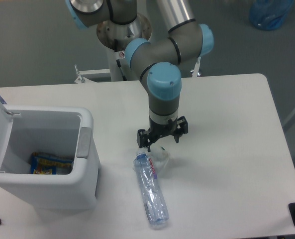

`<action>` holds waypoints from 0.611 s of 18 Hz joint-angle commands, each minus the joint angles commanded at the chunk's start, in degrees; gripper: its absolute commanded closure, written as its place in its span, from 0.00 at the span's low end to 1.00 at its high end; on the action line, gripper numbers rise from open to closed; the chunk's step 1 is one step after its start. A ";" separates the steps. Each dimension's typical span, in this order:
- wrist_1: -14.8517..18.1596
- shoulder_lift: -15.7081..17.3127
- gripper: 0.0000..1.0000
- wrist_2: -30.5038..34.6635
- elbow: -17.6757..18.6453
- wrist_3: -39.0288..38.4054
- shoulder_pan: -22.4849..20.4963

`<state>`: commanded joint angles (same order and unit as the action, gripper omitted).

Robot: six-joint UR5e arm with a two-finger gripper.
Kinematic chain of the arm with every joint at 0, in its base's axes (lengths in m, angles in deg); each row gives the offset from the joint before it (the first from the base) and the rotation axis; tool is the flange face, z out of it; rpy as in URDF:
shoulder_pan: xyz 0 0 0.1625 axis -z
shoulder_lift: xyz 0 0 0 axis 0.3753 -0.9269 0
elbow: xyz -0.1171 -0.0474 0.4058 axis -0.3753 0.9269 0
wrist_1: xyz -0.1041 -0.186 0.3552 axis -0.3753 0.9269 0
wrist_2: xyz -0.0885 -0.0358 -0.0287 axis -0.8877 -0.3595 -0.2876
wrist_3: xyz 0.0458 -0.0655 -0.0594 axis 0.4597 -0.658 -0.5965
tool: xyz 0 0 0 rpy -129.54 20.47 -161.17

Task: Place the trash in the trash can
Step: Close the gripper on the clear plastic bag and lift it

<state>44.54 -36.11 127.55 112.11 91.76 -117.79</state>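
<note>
Two-finger gripper (160, 144), its fingers spread wide open, poised over crumpled translucent white wrapper (161, 155) beside crushed clear plastic bottle (150, 190) on white worktop (227, 149).

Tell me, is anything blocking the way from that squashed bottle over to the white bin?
Nothing visible does. The bottle lies on bare table right of the bin, whose lid is open. Only the bin's own wall must be cleared.

- A clear crushed plastic bottle (150, 191) is laid on the white table (227, 164).
- A black two-finger gripper (159, 144) is poised over a crumpled translucent wrapper (162, 155).
- A blue-and-yellow packet (49, 163) is seen inside the white bin (82, 164).
</note>
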 joint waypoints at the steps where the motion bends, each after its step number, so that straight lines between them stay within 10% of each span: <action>1: 0.00 -0.44 0.00 0.09 0.35 0.00 0.00; 11: 0.09 -2.90 0.01 2.72 0.44 0.00 0.88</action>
<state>44.62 -39.01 130.27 112.55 91.76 -116.91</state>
